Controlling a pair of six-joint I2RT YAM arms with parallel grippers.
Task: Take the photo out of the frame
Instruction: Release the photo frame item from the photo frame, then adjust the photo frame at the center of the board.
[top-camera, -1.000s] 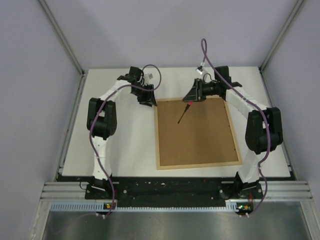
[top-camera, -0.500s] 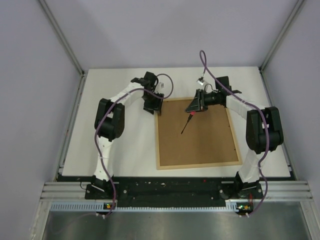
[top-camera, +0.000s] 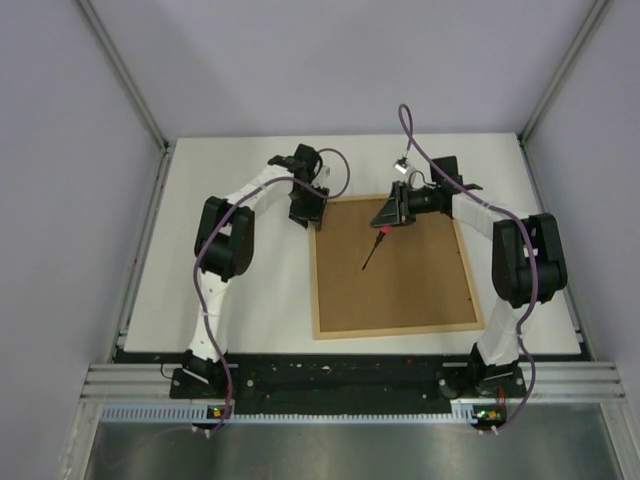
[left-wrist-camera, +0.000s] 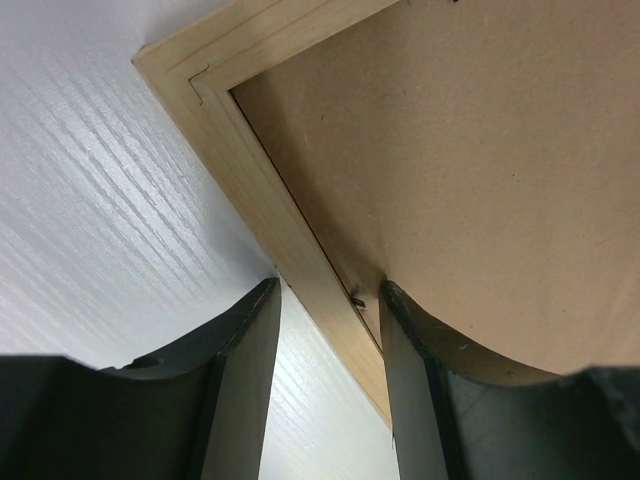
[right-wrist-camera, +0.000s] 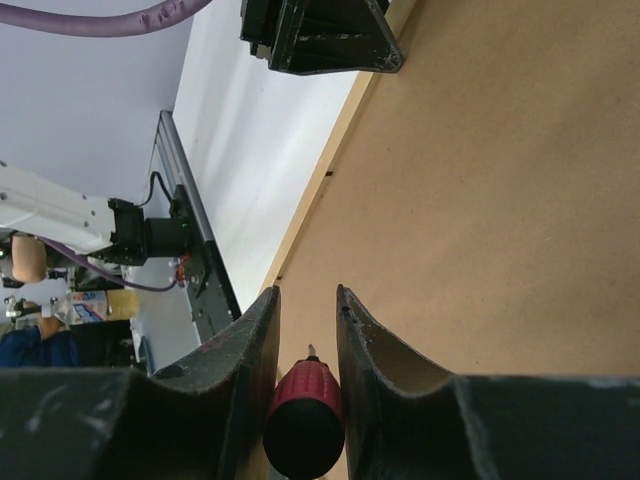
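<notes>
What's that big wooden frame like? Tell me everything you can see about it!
The frame is a big rectangle of pale wood with slanted corner joins. It lies flat and face down on the white table. Its brown backing board faces up, so its front is hidden. The left gripper straddles its left rail by the far corner, jaws open. The right gripper holds a red-handled tool over the board.

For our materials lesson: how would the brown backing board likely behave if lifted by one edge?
The board looks thin and flat, so probably light and stiff. It sits flush in the frame, with a small tab at its edge, so it likely resists lifting. Its matte face probably isn't slippery.
</notes>
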